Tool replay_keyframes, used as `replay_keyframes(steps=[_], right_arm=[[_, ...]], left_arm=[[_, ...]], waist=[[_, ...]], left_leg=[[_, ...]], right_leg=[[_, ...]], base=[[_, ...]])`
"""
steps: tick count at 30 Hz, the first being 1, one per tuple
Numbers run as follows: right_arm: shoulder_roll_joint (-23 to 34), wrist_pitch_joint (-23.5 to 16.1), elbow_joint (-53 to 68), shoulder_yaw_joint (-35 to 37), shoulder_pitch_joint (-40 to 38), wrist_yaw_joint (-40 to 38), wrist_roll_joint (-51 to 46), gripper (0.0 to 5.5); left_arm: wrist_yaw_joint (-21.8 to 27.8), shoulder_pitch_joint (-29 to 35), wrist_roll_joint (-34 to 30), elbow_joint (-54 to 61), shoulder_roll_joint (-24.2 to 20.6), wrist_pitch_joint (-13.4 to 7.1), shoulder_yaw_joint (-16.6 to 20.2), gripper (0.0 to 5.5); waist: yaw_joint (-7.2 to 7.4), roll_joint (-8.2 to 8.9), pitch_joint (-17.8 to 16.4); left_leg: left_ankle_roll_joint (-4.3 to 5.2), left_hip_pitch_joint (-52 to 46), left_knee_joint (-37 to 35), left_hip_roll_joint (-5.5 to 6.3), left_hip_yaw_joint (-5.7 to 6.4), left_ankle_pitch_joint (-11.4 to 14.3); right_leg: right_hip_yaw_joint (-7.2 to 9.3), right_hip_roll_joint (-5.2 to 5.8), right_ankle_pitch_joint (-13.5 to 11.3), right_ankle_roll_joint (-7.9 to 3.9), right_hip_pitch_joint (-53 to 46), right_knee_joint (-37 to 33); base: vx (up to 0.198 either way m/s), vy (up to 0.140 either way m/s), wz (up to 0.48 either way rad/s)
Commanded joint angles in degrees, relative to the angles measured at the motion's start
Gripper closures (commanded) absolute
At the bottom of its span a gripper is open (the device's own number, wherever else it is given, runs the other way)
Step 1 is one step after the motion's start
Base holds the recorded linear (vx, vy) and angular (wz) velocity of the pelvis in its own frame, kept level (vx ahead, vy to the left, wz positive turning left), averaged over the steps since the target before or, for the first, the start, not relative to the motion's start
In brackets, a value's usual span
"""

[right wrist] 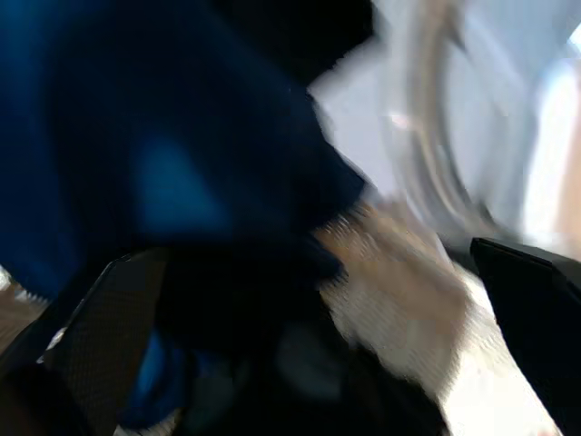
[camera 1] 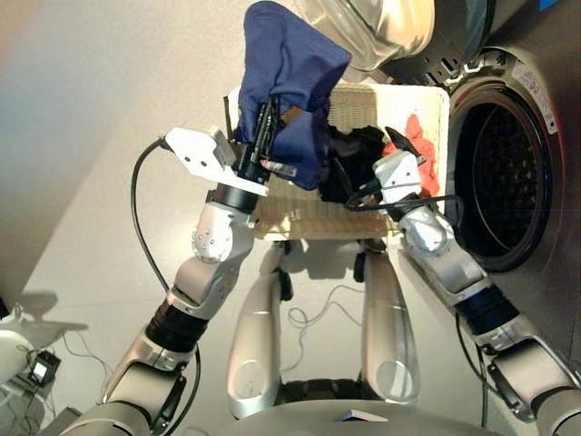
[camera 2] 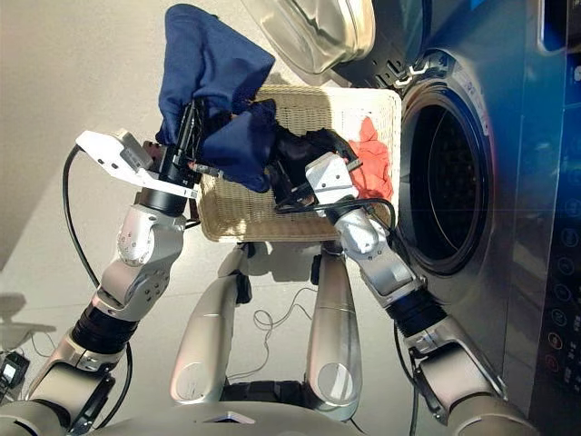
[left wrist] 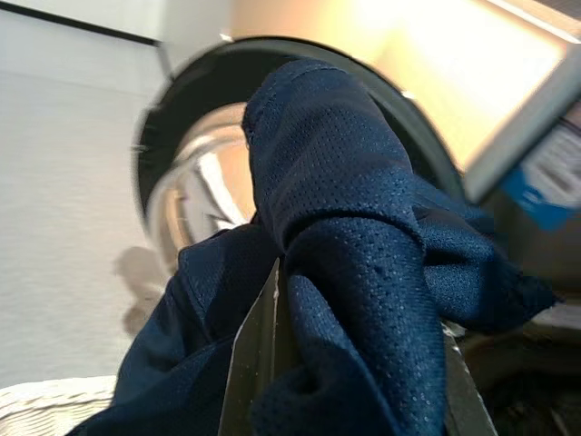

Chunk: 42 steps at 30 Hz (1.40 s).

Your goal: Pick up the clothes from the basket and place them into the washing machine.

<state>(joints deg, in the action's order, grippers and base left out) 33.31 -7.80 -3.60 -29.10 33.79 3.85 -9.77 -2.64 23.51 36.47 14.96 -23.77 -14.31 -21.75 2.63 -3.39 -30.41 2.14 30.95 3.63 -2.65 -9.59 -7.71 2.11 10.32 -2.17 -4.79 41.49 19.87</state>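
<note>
Left tool (camera 1: pixel 265 123): pinched on the navy blue garment (camera 1: pixel 289 64), lifted clear above the basket's left part; cloth drapes over both fingers.
Right tool (camera 1: pixel 402 143): fingers spread, holding nothing, poised over the basket's right half, between the black and red cloth.
Basket (camera 1: pixel 309 216): cream wicker tray on the floor, its right rim close beside the machine front.
Black garment (camera 1: pixel 349 154): lying in the basket, mid-tray, partly under the hanging navy cloth.
Coral red garment (camera 1: pixel 425 150): in the basket's right corner, nearest the drum.
Washing machine (camera 2: pixel 517 182): drum opening (camera 1: pixel 499 173) unobstructed; porthole door (camera 1: pixel 377 27) swung wide, standing beyond the basket.
Step in hand: first garment raised, carry to the drum judged not yet made.
Next move: sweep rightward across the basket, over the right arm.
Clearance: open floor to the left; trailing cloth may snag the right tool or the door edge.
</note>
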Motion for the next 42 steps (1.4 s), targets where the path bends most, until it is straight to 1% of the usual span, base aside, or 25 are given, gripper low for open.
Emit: replay_keyframes(steps=[1,2,3,8,11,16,17,18,19,22,27,33,34,35,36,38,39,40,41,42], right_arm=[[0.44,-1.13,7.01,-2.23,7.29,4.16,1.11,0.00],[0.37,-0.86,7.20,-2.92,8.99,5.04,0.59,0.00],[0.42,-0.44,7.21,-3.95,10.98,6.21,-0.01,0.00],[-2.06,-0.80,5.35,-6.80,17.18,6.22,0.22,0.00],[-3.55,-1.18,4.14,-7.41,19.13,5.83,1.07,0.00],[-5.48,-1.60,3.95,-6.51,18.40,5.28,1.63,0.00],[-5.69,-1.65,4.08,-6.34,18.00,5.34,1.74,2.44],[-5.69,-1.64,4.11,-6.33,17.97,5.35,1.75,2.87],[-5.87,-1.92,4.26,-5.81,17.28,5.00,2.38,5.50],[-5.77,-2.03,4.54,-4.90,15.91,5.11,3.18,5.50],[-5.61,-2.47,4.71,-3.40,13.70,4.27,3.50,5.50],[-6.11,-4.25,3.76,-0.15,9.38,-0.14,3.99,5.50],[-6.38,-4.61,3.08,0.51,8.28,-1.10,3.67,5.50],[-6.77,-5.16,1.89,1.23,6.94,-2.44,3.35,5.50],[-7.38,-5.70,1.01,1.83,5.76,-3.60,2.83,5.50],[-8.75,-6.27,-2.36,3.08,2.85,-5.64,1.41,5.50],[-9.32,-6.50,-4.70,3.61,1.95,-6.85,0.92,5.50],[-9.41,-6.92,-5.91,3.77,1.31,-9.06,3.16,5.50],[-9.59,-6.89,-6.35,3.26,0.70,-8.47,3.98,5.50],[-9.37,-6.87,-6.88,3.18,0.40,-9.80,6.22,5.50]], left_arm=[[5.21,1.05,3.63,10.03,-2.73,-0.89,-1.08,5.50],[6.02,1.39,4.53,10.19,-3.15,-0.50,-1.52,5.50],[7.10,1.65,5.62,10.00,-3.70,0.05,-2.23,5.50],[9.19,4.00,7.99,10.10,-5.20,0.72,-5.06,5.50],[9.54,4.18,8.24,10.02,-5.25,0.93,-5.74,5.50],[9.32,4.32,7.86,9.63,-4.56,1.12,-5.78,5.50],[9.16,4.22,7.63,9.48,-4.44,1.11,-5.67,5.50],[9.16,4.21,7.62,9.48,-4.44,1.11,-5.68,5.50],[8.93,4.26,7.19,9.13,-4.22,1.16,-5.50,5.50],[8.87,4.10,6.71,9.03,-4.05,1.23,-4.87,5.50],[8.58,4.11,6.02,8.82,-3.47,0.95,-4.44,5.50],[7.57,3.97,5.50,8.03,-3.06,0.47,-4.38,5.50],[7.38,3.99,5.46,7.83,-3.05,0.34,-4.39,4.62],[6.97,4.00,5.25,7.42,-2.92,0.10,-4.55,0.47],[6.60,3.96,5.17,7.11,-2.75,-0.13,-4.66,0.00],[5.59,3.67,4.84,5.89,-2.20,-0.66,-4.86,0.00],[5.13,3.92,4.62,5.25,-2.16,-0.82,-4.79,0.00],[4.62,3.99,4.64,5.19,-2.36,-1.06,-4.74,0.00],[4.42,3.69,4.90,5.22,-2.19,-0.96,-4.58,0.00],[3.99,3.57,4.66,4.97,-2.26,-1.23,-4.56,0.00]], waist=[[-0.21,-0.52,0.63],[-0.19,-0.48,0.63],[-0.24,-0.64,0.63],[-0.46,-0.98,0.69],[-0.52,-1.12,0.70],[-0.55,-1.51,0.64],[-0.53,-1.50,0.64],[-0.53,-1.49,0.64],[-0.46,-1.47,0.63],[-0.47,-1.48,0.63],[-0.35,-1.44,0.62],[-0.25,-1.62,0.62],[-0.20,-1.68,0.62],[-0.19,-1.76,0.62],[-0.18,-1.90,0.62],[-0.10,-2.13,0.62],[-0.09,-2.12,0.62],[-0.12,-2.18,0.62],[-0.13,-2.20,0.62],[-0.11,-2.21,0.62]], left_leg=[[2.47,0.16,4.46,1.65,0.81,4.44],[2.44,0.31,4.33,1.74,0.78,4.04],[2.49,0.05,4.42,1.66,0.72,4.33],[2.41,-0.15,4.24,1.77,0.62,3.89],[2.41,-0.11,4.43,1.71,0.58,3.88],[2.48,-0.11,4.56,1.61,0.65,3.81],[2.48,-0.08,4.58,1.61,0.64,3.81],[2.48,-0.09,4.59,1.61,0.64,3.82],[2.47,-0.01,4.59,1.57,0.70,3.82],[2.42,0.09,4.65,1.45,0.94,3.84],[2.35,0.32,4.66,1.43,0.87,3.90],[2.33,0.44,4.53,1.52,0.82,3.80],[2.31,0.53,4.60,1.54,0.88,3.78],[2.29,0.65,4.65,1.56,0.92,3.77],[2.27,0.68,4.64,1.60,0.96,3.77],[2.27,0.62,4.94,1.53,1.12,4.15],[2.20,0.81,4.82,1.60,1.04,3.82],[2.17,0.80,4.83,1.59,0.96,3.84],[2.16,0.82,4.78,1.57,0.99,3.86],[2.14,0.86,4.89,1.61,1.02,3.89]], right_leg=[[-0.28,0.44,-5.82,-4.22,-7.55,-13.15],[-0.33,0.51,-6.18,-4.19,-7.37,-13.32],[-0.37,0.43,-5.94,-4.20,-7.53,-13.15],[-0.79,0.56,-6.31,-4.13,-7.55,-13.32],[-0.86,0.56,-6.23,-4.03,-7.47,-13.20],[-0.91,0.57,-5.97,-3.88,-7.34,-12.80],[-0.91,0.55,-5.94,-3.86,-7.36,-12.81],[-0.91,0.55,-5.94,-3.86,-7.36,-12.81],[-0.84,0.55,-5.85,-3.83,-7.34,-12.76],[-0.88,0.52,-5.69,-3.85,-7.18,-12.62],[-0.86,0.52,-5.71,-3.94,-6.94,-12.77],[-0.67,0.52,-5.66,-4.02,-6.96,-12.86],[-0.68,0.55,-5.67,-4.04,-6.94,-12.86],[-0.58,0.58,-5.63,-4.03,-6.98,-12.86],[-0.51,0.56,-5.56,-4.01,-7.02,-12.84],[-0.51,0.51,-5.18,-4.02,-7.16,-12.65],[-0.57,0.59,-5.56,-4.02,-6.99,-12.82],[-0.60,0.58,-5.60,-4.02,-6.98,-12.87],[-0.59,0.54,-5.55,-3.98,-6.89,-12.88],[-0.56,0.54,-5.60,-3.99,-6.83,-12.87]], base=[[0.000,0.000,0.000],[0.000,0.000,0.000],[0.000,0.000,0.000],[0.000,0.000,0.000],[0.000,0.000,0.000],[0.000,0.000,0.000],[0.000,0.000,0.000],[0.000,0.000,0.000],[0.000,0.000,0.000],[0.000,0.000,0.000],[0.000,0.000,0.000],[0.000,0.000,0.000],[0.000,0.000,0.000],[0.000,0.000,0.000],[0.000,0.000,0.000],[0.000,0.000,0.000],[0.000,0.000,0.000],[0.000,0.000,0.000],[0.000,0.000,0.000],[0.000,0.000,0.000]])
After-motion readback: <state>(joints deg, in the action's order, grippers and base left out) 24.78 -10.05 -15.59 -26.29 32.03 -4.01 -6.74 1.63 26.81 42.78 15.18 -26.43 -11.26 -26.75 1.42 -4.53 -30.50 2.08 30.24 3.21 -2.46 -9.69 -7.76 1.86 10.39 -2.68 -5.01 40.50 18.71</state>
